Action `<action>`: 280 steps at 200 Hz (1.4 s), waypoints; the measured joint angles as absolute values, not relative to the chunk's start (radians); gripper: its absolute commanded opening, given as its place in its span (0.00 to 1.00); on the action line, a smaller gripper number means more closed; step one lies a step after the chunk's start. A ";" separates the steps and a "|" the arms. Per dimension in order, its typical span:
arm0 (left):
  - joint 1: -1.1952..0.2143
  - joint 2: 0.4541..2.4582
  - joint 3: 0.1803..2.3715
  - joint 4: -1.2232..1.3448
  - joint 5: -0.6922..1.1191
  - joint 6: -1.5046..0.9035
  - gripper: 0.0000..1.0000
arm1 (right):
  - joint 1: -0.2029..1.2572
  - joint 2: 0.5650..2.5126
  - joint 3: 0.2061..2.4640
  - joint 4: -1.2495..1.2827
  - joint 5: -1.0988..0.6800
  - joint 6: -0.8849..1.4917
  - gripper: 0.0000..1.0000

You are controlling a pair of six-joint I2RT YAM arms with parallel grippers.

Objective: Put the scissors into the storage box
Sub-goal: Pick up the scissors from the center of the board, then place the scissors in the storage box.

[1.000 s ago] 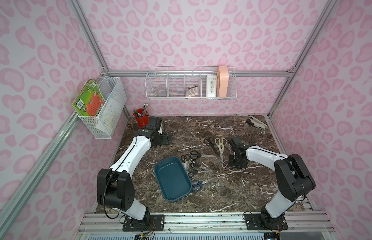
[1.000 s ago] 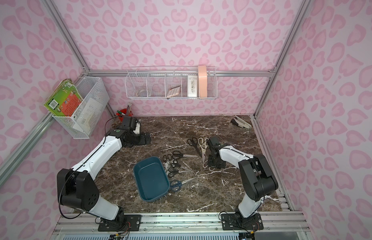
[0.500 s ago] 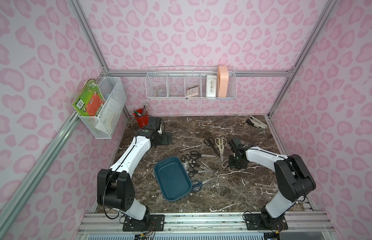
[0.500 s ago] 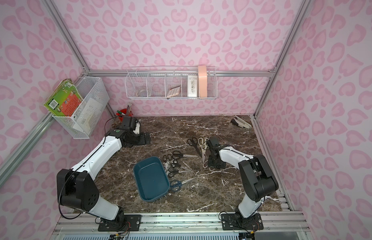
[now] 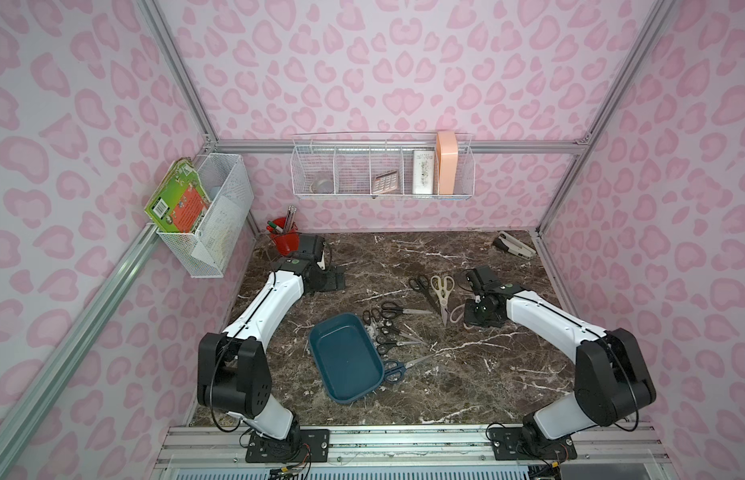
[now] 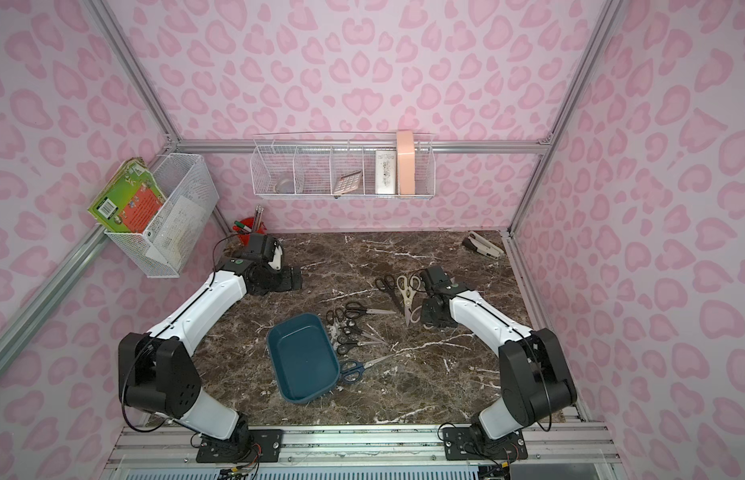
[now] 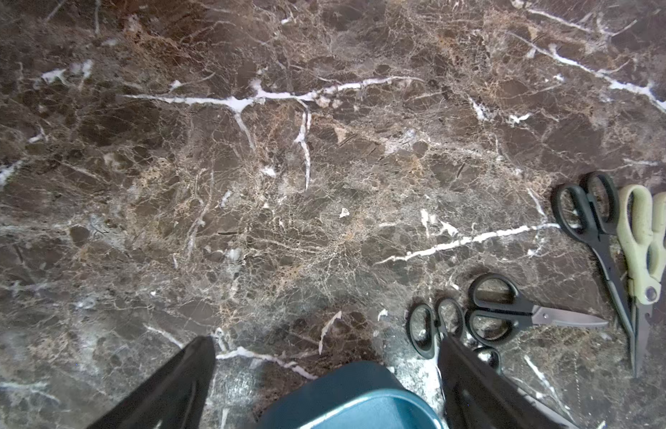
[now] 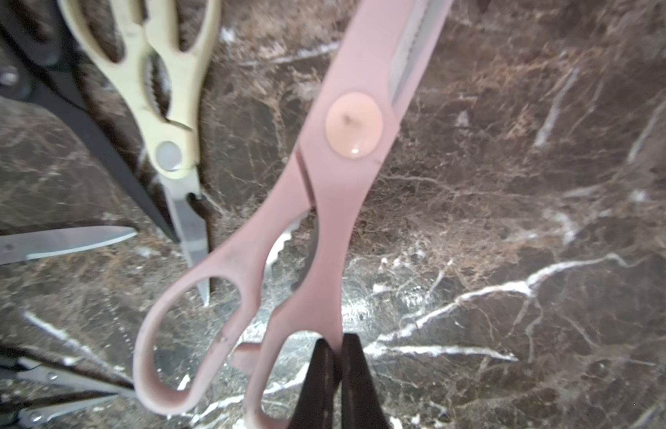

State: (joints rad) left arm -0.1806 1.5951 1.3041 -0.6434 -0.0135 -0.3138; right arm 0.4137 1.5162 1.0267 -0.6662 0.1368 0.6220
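Your right gripper (image 8: 338,347) was clamped on one loop of the pink scissors (image 8: 342,178), well apart from the box (image 5: 346,361), so they could swivel out.

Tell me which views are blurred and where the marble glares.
Right wrist view: soft throughout, the pale pink plastic-handled scissors and cream-handled shears blurred; glare on the brown marble table by the handles. Left wrist view: marble sharp, glare beside the dark teal plastic box. Both top views: sharp.
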 measured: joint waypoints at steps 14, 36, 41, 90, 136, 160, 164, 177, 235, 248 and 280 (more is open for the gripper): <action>-0.181 1.605 1.299 -0.643 -0.012 -0.319 0.99 | 0.425 1.481 1.039 -0.678 0.141 0.608 0.00; -0.178 1.610 1.295 -0.643 -0.013 -0.327 0.99 | 0.463 1.442 1.071 -0.701 0.155 0.595 0.00; -0.178 1.610 1.294 -0.644 -0.013 -0.335 0.99 | 0.480 1.436 1.083 -0.707 0.159 0.590 0.00; -0.115 1.528 1.230 -0.649 0.026 -0.412 0.99 | 0.693 1.450 1.197 -0.706 0.170 0.551 0.00; -0.030 1.389 1.158 -0.685 0.028 -0.439 0.99 | 0.955 1.563 1.311 -0.638 0.127 0.494 0.00; 0.009 1.344 1.110 -0.696 0.025 -0.439 0.99 | 1.082 1.645 1.380 -0.607 0.099 0.439 0.00; 0.018 1.340 1.102 -0.697 0.024 -0.439 0.99 | 1.103 1.662 1.394 -0.601 0.092 0.428 0.00; 0.047 1.332 1.082 -0.701 0.020 -0.439 0.99 | 1.158 1.705 1.430 -0.591 0.089 0.397 0.00; 0.199 1.338 1.048 -0.698 0.015 -0.443 0.99 | 1.255 1.895 1.499 -0.609 -0.001 0.336 0.00; 0.205 1.338 1.041 -0.690 0.029 -0.445 0.99 | 1.255 1.944 1.529 -0.628 -0.003 0.332 0.00; 0.208 1.325 1.028 -0.678 0.065 -0.446 0.99 | 1.249 2.062 1.646 -0.681 0.004 0.318 0.00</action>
State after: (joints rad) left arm 0.2085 1.3254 1.0279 -0.6777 0.0650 -0.4461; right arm 1.2491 2.0617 1.6459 -0.6811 0.0044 0.3176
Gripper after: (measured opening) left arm 0.987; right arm 0.068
